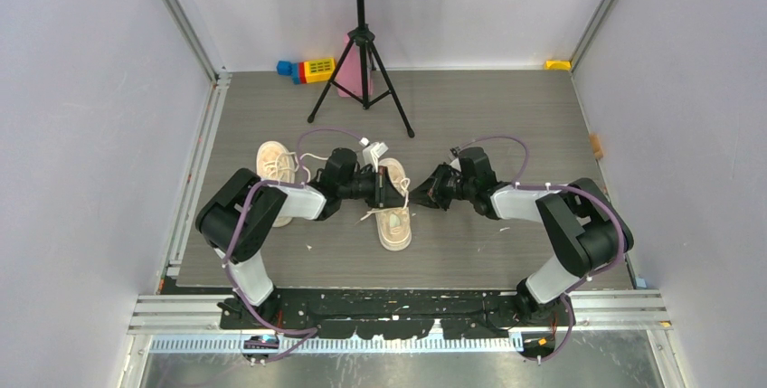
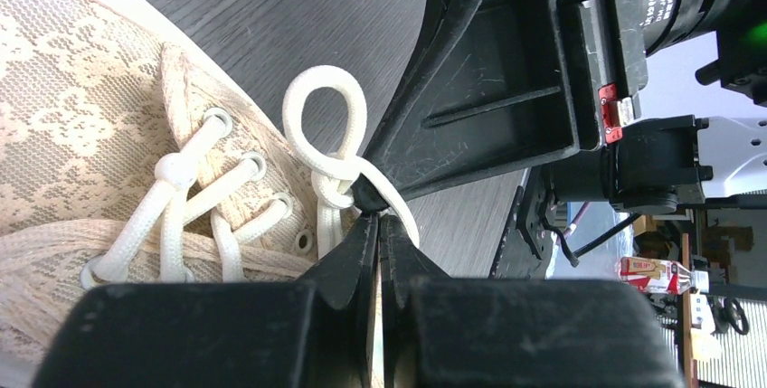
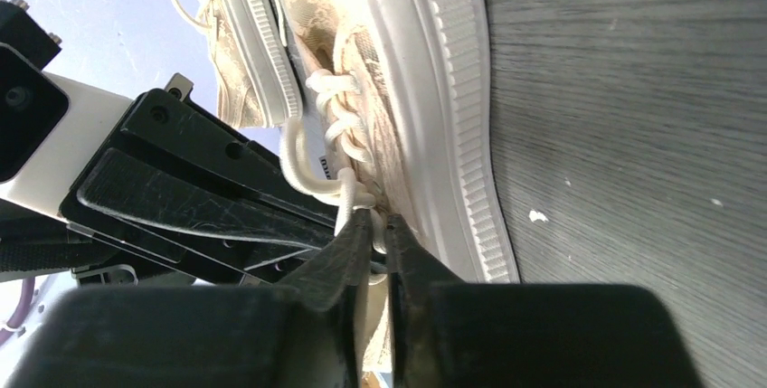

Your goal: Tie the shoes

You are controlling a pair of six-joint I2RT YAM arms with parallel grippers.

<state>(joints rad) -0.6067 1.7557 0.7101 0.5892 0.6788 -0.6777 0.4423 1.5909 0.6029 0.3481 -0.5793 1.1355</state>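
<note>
Cream lace-mesh over pale ribbed rubber: that was the low-top sneaker (image 1: 395,225) I was working on. It lay in the middle of the grey wood-grain tabletop (image 1: 506,252), its long axis running from the near edge toward the far one. Its twin, the second cream sneaker (image 1: 270,162), sat off to the left, partly behind the left arm (image 1: 271,200) and well apart from the work.

Both claws met over the lacing from opposite flanks. The left claw (image 2: 380,230) was clenched tight on a strand of the thin white lace (image 2: 402,216), its tips touching the small knot (image 2: 339,182). A single rounded loop (image 2: 293,115) stood up from that knot on the side away from the tips. The right claw (image 3: 378,227) reached in over the sole edge on the shoe's right side. It looked pinched on another strand of the same lace, with only a lace-thick slit between its fingers.

The coming move, as I judged it, hung on one thing: the knot lay directly ahead of both sets of tips, and the claws faced each other across the sneaker's width. Any tightening pull would therefore have to run crosswise to the long axis, each claw backing toward its own side. Neither arm was clearly nearer. With one loop showing, I took the bow for half made. I also thought a hard tug might drag the light sneaker sideways.
</note>
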